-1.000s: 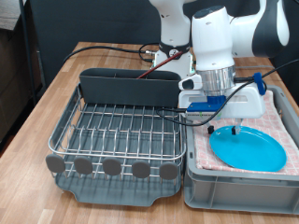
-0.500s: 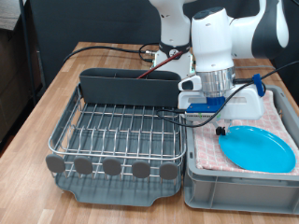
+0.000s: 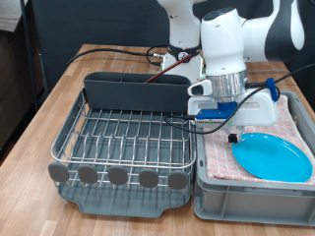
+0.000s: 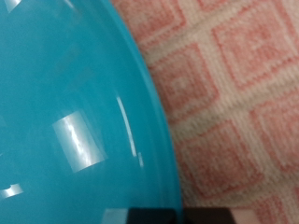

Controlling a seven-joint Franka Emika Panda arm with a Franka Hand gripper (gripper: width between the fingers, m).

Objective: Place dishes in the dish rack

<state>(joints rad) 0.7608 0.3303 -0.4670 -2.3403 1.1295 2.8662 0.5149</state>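
Observation:
The light-blue plate (image 3: pixel 274 155) lies flat on the pink-and-white checkered cloth (image 3: pixel 291 122) inside the grey tub (image 3: pixel 246 192), on the exterior view's right. My gripper (image 3: pixel 234 138) is low over the tub, with its dark fingertips at the plate's left rim. The wrist view is filled by the plate (image 4: pixel 65 112) and the cloth (image 4: pixel 243 84), with a dark finger edge along one border. The dish rack (image 3: pixel 123 138), chrome wire on a dark grey tray, stands on the exterior view's left and holds only a thin red stick. The wooden spoon and the white cup do not show.
The rack's tall grey trough (image 3: pixel 133 91) runs along its far side, next to my arm. Black cables (image 3: pixel 148 54) lie on the wooden table (image 3: pixel 49 108) behind the rack. The tub and the rack sit side by side, almost touching.
The plate shifted a little towards the exterior view's right between the earliest frame and half a second ago. Since then my gripper has closed; nothing else has moved.

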